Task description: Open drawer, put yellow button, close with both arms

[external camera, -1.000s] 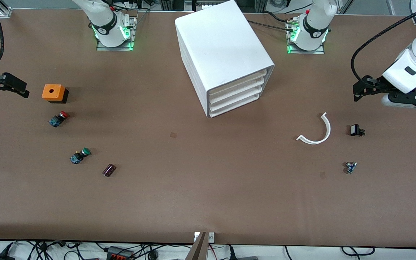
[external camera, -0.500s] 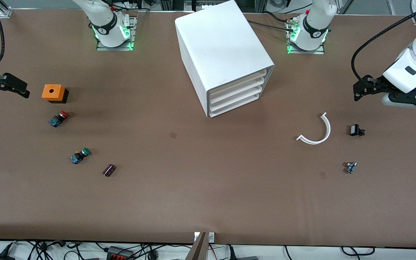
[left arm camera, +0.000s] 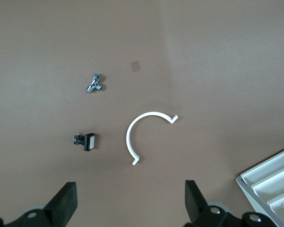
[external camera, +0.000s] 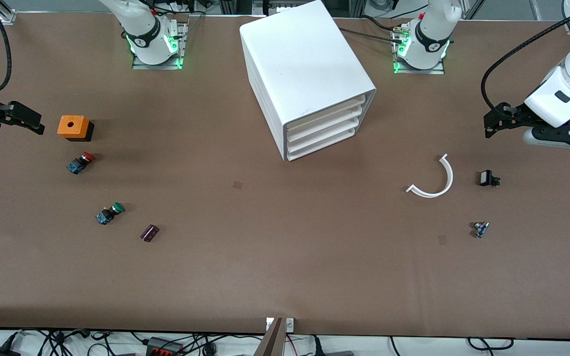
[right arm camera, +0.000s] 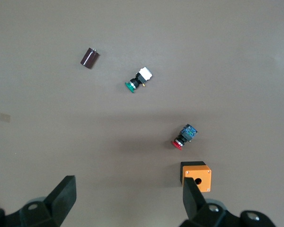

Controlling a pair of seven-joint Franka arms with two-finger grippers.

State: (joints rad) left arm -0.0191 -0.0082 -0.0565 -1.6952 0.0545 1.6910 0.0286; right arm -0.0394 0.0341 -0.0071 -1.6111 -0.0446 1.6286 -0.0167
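The white cabinet (external camera: 305,64) stands at mid-table between the arm bases. Its uppermost drawer (external camera: 327,112) is shut, like the three below it; a corner of the cabinet shows in the left wrist view (left arm camera: 270,184). No yellow-capped button shows in any view. My left gripper (external camera: 492,122) is open and empty in the air at the left arm's end of the table, and in its own view (left arm camera: 130,201) small parts lie on the table below it. My right gripper (external camera: 31,123) is open and empty beside the orange box (external camera: 73,126), with one fingertip (right arm camera: 191,194) over the box's edge.
A red-capped switch (external camera: 80,162), a green-capped switch (external camera: 109,213) and a dark cylinder (external camera: 149,233) lie near the orange box. A white curved strip (external camera: 436,180), a black part (external camera: 488,178) and a small metal part (external camera: 480,229) lie toward the left arm's end.
My right gripper has barely moved. The left gripper has barely moved. Nothing on the table has moved.
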